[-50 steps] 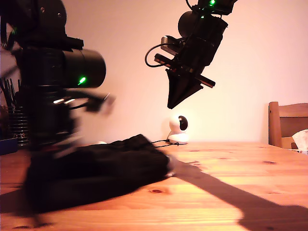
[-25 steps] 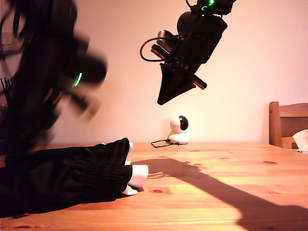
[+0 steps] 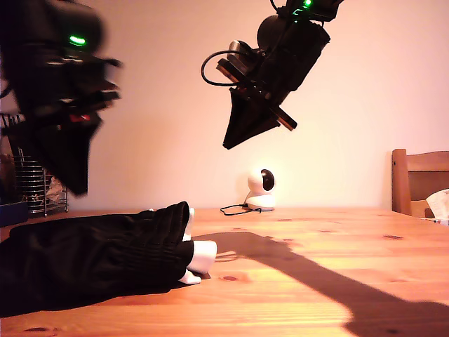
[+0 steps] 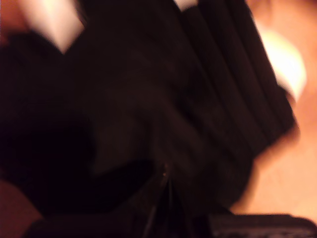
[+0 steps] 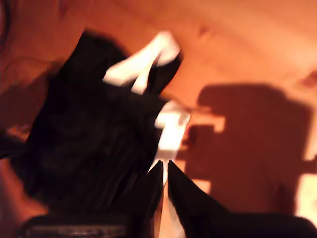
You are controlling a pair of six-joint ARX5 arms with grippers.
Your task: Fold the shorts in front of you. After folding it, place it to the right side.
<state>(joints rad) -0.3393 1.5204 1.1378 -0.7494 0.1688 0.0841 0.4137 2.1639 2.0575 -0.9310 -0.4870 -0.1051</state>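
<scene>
The black shorts (image 3: 91, 256) lie bunched on the wooden table (image 3: 337, 260) at the exterior view's left, with white hem bands (image 3: 203, 256) poking out toward the middle. My first gripper (image 3: 78, 188) hangs blurred above them at that view's left, its jaws together on nothing. Dark shorts fabric (image 4: 148, 99) fills the first wrist view beyond the first gripper (image 4: 166, 181). My second gripper (image 3: 228, 145) is raised high near the exterior view's top centre, shut and empty. In the second wrist view the second gripper (image 5: 165, 166) points down at the shorts (image 5: 89, 139) and their white bands (image 5: 171, 131).
A small white camera (image 3: 262, 188) with a cable stands at the back of the table. A wooden chair (image 3: 419, 181) is at the exterior view's right edge, and a wire rack (image 3: 35, 186) at its left. The arm's shadow falls across bare wood on that view's right.
My first gripper has risen off the shorts at the exterior view's left. The shorts now lie flatter with white bands showing. My second gripper has shifted slightly toward that view's left.
</scene>
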